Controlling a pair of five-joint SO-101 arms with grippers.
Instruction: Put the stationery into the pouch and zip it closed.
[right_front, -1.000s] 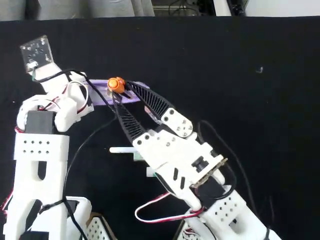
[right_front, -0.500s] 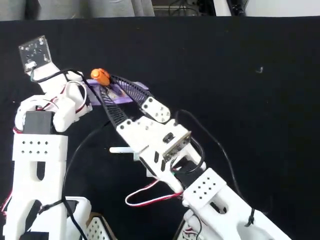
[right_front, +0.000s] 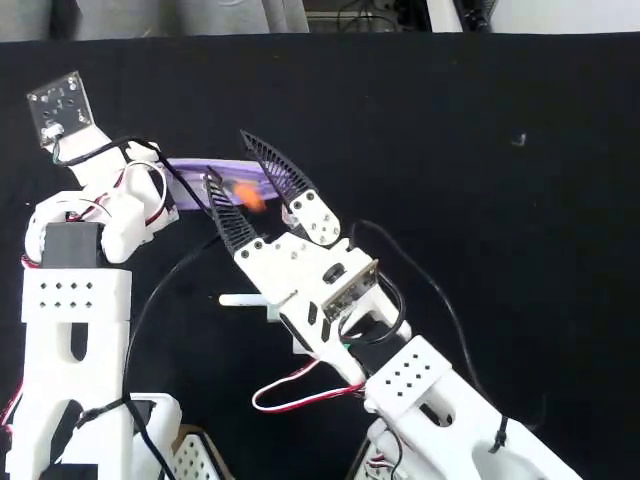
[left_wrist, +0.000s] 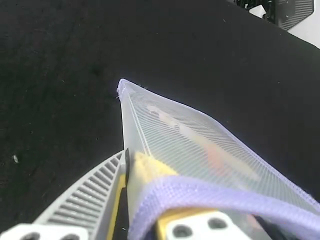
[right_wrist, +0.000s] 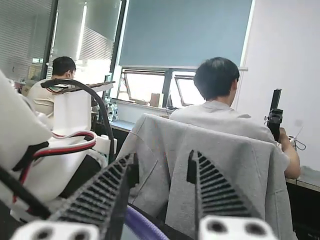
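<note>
The high camera sits fixed above the black worktop and looks steeply down. It is far enough off to take in both arms, whose bases stand from 5 to 8 o'clock, while the room's edge runs along 12. The left wrist camera rides just behind the left tool. It is aimed along the tool and down onto the worktop, very close to the mesh pouch. The right wrist camera looks out between the spread fingers of the right tool, tipped up almost level into the office behind. The high view shares the pouch with the left wrist view, and a strip of the pouch edges into the right wrist view too.
</note>
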